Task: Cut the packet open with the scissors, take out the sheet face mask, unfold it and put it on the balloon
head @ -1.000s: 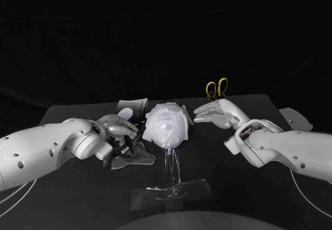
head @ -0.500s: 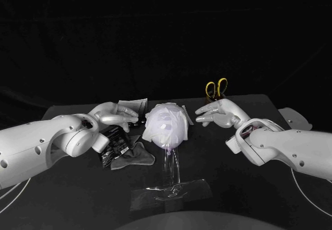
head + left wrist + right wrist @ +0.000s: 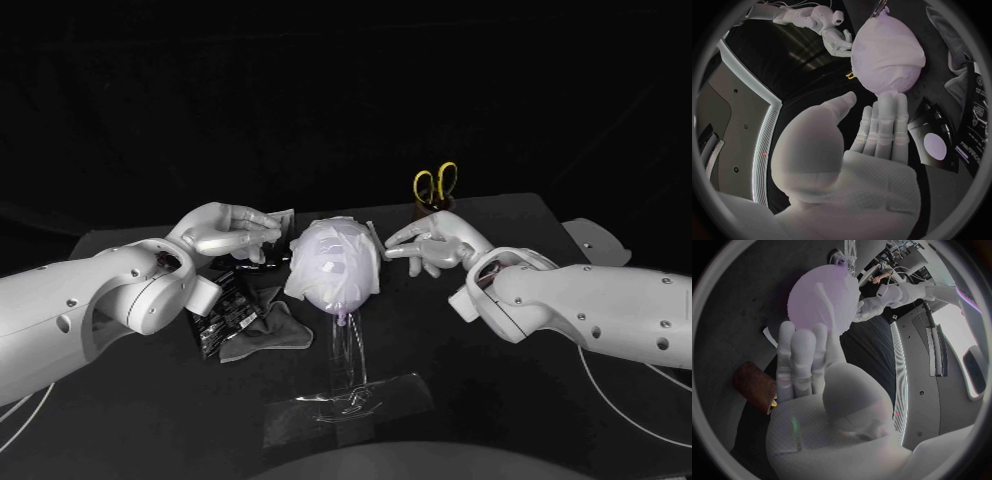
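**Mask seated on balloon; both hands empty at its flanks**

The black table point(image 3: 577, 400) carries all items. The left arm point(image 3: 72, 310) enters from the left and the right arm point(image 3: 591, 310) from the right, and both meet at the centre.

The balloon point(image 3: 336, 300) stands at mid-table on a clear stand point(image 3: 346, 350). The pale sheet face mask point(image 3: 335, 255) is draped over its upper part and is wrinkled in places.

The left hand point(image 3: 228, 230) is just left of the balloon. Its fingers are straight and side by side, the thumb stands apart, and it holds nothing. Its fingertips lie just beside the mask's left edge.

The right hand point(image 3: 433, 243) is just right of the balloon. Its fingers are extended toward the mask and it also holds nothing. Its fingertips reach the mask's right edge, but contact cannot be confirmed.

The black packet point(image 3: 228, 305) lies flat on the table, left of the stand and under the left arm. A crumpled grey cloth point(image 3: 277, 330) rests against its near right side.

The scissors point(image 3: 434, 183), with yellow handles up, stand in a dark holder point(image 3: 430, 208) at the far right, behind the right hand.
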Controlling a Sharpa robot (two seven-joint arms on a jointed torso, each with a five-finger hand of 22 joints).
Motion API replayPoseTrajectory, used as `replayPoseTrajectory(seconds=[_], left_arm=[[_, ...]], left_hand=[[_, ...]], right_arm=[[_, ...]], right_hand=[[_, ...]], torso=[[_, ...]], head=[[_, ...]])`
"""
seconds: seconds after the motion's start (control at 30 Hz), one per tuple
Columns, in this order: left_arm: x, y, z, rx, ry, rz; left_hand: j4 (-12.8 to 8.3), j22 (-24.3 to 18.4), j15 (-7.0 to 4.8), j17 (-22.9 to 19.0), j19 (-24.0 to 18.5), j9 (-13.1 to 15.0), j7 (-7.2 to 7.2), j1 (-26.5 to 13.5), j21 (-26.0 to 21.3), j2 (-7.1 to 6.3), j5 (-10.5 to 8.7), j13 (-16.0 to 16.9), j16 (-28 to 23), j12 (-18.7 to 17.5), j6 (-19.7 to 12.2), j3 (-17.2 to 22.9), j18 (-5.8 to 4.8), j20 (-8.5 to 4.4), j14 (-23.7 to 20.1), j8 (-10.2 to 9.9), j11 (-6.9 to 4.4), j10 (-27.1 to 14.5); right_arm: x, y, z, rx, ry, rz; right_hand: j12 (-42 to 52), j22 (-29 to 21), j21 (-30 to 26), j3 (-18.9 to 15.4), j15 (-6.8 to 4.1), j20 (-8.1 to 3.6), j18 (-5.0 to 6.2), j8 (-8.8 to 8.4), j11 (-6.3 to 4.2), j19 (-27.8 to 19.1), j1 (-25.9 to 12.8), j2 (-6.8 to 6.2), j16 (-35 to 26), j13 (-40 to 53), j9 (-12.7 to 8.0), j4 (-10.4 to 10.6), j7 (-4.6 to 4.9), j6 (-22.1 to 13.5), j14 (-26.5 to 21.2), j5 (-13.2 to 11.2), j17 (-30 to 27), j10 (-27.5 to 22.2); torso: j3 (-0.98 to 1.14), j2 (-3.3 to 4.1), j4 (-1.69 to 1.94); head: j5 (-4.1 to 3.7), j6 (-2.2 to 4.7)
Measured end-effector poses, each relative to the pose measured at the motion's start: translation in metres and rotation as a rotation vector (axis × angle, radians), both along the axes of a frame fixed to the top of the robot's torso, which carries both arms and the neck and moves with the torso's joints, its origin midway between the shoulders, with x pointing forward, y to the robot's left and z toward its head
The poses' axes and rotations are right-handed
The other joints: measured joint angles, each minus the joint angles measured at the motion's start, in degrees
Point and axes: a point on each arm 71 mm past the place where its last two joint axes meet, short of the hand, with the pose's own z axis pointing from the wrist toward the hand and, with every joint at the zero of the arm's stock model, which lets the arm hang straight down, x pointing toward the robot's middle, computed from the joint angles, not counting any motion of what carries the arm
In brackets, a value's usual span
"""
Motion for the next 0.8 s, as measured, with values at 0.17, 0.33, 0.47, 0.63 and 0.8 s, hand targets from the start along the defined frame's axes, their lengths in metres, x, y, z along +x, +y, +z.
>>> replayPoseTrajectory(seconds=[0.17, 0.33, 0.47, 0.63, 0.8], left_arm=[[0.003, -0.006, 0.002, 0.009, -0.054, 0.008], [0.006, -0.012, 0.006, 0.022, -0.141, 0.013], [0.007, -0.02, 0.01, 0.038, -0.22, -0.003], [0.007, -0.033, 0.013, 0.071, -0.293, -0.044], [0.008, -0.049, 0.014, 0.113, -0.345, -0.091]], left_hand=[[3.0, -4.7, 3.14, -3.3, -7.1, -0.9, -0.23, 1.3, -8.7, 1.32, -0.13, -2.5, -6.9, -2.5, -2.3, -10.3, -0.7, 2.37, -12.7, 0.8, 2.18, -6.3], [9.4, -14.2, 7.23, -10.5, -17.7, -3.0, -1.31, 10.6, -24.6, 4.58, -0.31, -7.3, -17.9, -6.4, -4.8, -27.7, -3.31, 6.42, -27.4, 1.5, 4.78, -8.6], [14.9, -19.1, 8.64, -15.7, -21.8, -5.1, -1.99, 15.5, -31.6, 3.69, -0.31, -10.5, -25.9, -10.6, -4.7, -32.2, -5.23, 6.94, -31.2, -0.3, 4.58, -7.8], [15.9, -27.1, 9.36, -22.2, -32.6, -8.2, -2.81, 15.3, -39.9, 0.16, 0.07, -11.1, -40.4, -16.3, -9.6, -38.1, -5.59, 7.22, -42.4, -5.2, 2.65, -10.3], [16.1, -30.5, 8.7, -24.1, -37.0, -10.3, -4.21, 13.0, -42.9, -2.61, 0.36, -11.5, -45.3, -22.0, -14.9, -42.6, -5.58, 7.41, -46.0, -9.2, 1.47, -16.6]], right_arm=[[-0.001, 0.005, -0.005, -0.008, 0.033, -0.014], [-0.002, 0.006, -0.008, -0.028, 0.043, -0.03], [-0.002, 0.007, -0.008, -0.048, 0.036, -0.038], [-0.003, 0.007, -0.008, -0.071, 0.022, -0.04], [-0.004, 0.008, -0.007, -0.088, 0.01, -0.041]], right_hand=[[21.2, 5.3, 5.7, 0.1, 0.35, -0.5, -0.03, 1.79, -0.1, -0.8, -1.5, 0.43, 12.5, 21.4, 0.4, -0.6, -0.11, 0.1, 1.0, -0.1, 16.2, -0.1], [22.3, 7.2, 7.4, 0.1, 0.15, -0.23, -0.05, 2.16, -0.04, -1.6, -2.8, -0.24, 14.0, 21.4, 0.5, -0.6, -0.31, -0.1, 1.2, -1.0, 18.5, -0.2], [23.0, 7.8, 7.9, 0.1, 0.15, -0.15, -0.08, 2.38, 0.23, -2.0, -3.6, -0.59, 14.4, 21.4, 0.5, -0.6, -0.3, -0.1, 1.2, -1.3, 18.9, -0.4], [23.4, 8.4, 8.4, 0.1, 0.14, -0.14, -0.38, 2.59, 0.24, -2.5, -4.5, -0.91, 14.8, 21.4, 0.5, -0.6, -0.18, -0.4, 1.2, -1.3, 19.8, -0.4], [23.6, 8.8, 8.6, 0.1, 0.24, -0.14, -0.39, 2.59, 0.33, -2.5, -5.0, -1.43, 15.1, 21.4, 0.6, -0.6, -0.22, -0.6, 1.5, -1.3, 20.1, -0.5]], torso=[[0.02, 0.01, 0.03], [0.01, 0.04, 0.03], [0.0, 0.04, 0.03], [-0.03, 0.01, 0.04], [-0.03, -0.05, 0.06]], head=[[-1.01, -0.27], [-1.54, -0.51], [-1.86, -0.65], [-2.1, -0.8], [-2.1, -0.79]])
